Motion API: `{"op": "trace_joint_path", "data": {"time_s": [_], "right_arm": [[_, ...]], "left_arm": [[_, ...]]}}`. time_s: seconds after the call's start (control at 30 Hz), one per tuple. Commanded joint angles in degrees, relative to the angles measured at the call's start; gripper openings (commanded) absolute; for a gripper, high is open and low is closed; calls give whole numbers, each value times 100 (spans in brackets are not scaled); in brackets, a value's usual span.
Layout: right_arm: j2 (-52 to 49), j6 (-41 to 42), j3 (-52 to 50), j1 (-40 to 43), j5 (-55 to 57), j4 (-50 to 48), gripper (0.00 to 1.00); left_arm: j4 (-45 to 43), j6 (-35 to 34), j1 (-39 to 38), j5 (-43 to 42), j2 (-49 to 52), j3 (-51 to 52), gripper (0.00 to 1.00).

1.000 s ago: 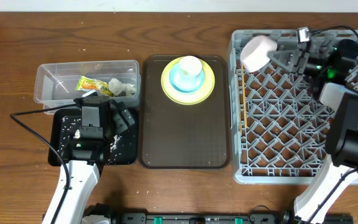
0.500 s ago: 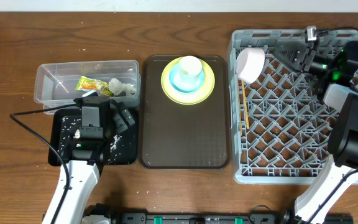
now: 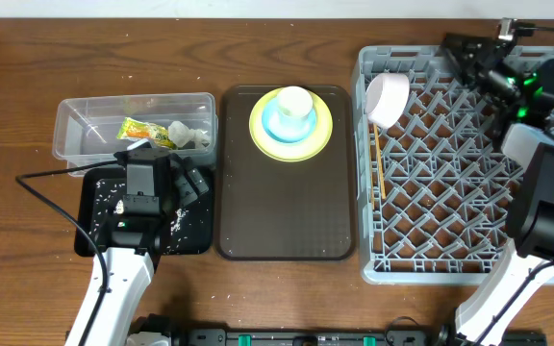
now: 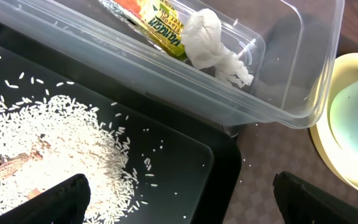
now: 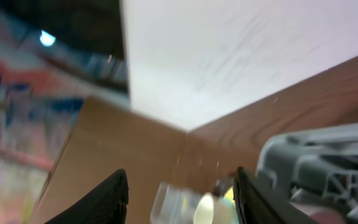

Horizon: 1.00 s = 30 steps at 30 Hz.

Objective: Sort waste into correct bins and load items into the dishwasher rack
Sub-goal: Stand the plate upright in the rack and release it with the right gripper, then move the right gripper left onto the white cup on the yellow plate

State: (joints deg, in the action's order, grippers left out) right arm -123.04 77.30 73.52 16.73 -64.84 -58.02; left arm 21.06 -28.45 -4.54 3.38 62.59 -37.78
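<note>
The white bowl [image 3: 389, 99] stands on edge in the far-left corner of the grey dishwasher rack [image 3: 450, 240]. Two chopsticks [image 3: 377, 163] lie along the rack's left side. My right gripper [image 3: 460, 53] is open and empty above the rack's far edge, apart from the bowl; its wrist view [image 5: 179, 199] is blurred. The white cup [image 3: 296, 100] sits in the light-blue bowl [image 3: 279, 123] on the yellow plate [image 3: 291, 142]. My left gripper [image 3: 147, 183] is open over the black tray [image 3: 94, 240] of rice [image 4: 48, 143]. The clear tub [image 3: 85, 125] holds the wrapper [image 3: 147, 132] and tissue [image 3: 192, 138].
The plate stack rests at the far end of a dark-brown serving tray [image 3: 287, 221] between the bins and the rack. A black cable [image 3: 46, 197] runs left of the black tray. The plate's edge [image 4: 328, 143] shows in the left wrist view.
My right gripper has let go of the white bowl and drawn back to the right along the rack's far edge. The bowl now stands in the rack. The left arm has not moved.
</note>
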Motion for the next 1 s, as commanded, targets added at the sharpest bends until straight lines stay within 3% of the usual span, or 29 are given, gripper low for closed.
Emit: {"op": "trace_joint_path", "data": {"time_s": [0.0, 0.2, 0.4, 0.5, 0.6, 0.73, 0.97], "right_arm": [[-33, -828, 107, -260, 887, 332, 52], [96, -2385, 492, -599, 1152, 2138, 51], [492, -4564, 1869, -876, 2081, 5770, 51], [669, -5871, 2787, -1163, 3285, 7908, 51], [741, -6926, 3438, -1547, 4315, 9331, 49], [745, -7733, 3738, -2079, 4826, 10266, 47], [715, -7912, 3421, -2583, 5296, 10566, 41]], "left_arm": [[15, 33, 24, 26, 11, -87, 97], [13, 31, 24, 26, 11, -87, 97], [13, 33, 24, 28, 11, -87, 97], [15, 33, 24, 28, 11, -87, 97], [15, 33, 24, 28, 11, -87, 97], [15, 33, 24, 28, 11, -87, 97], [13, 33, 24, 28, 11, -87, 97]]}}
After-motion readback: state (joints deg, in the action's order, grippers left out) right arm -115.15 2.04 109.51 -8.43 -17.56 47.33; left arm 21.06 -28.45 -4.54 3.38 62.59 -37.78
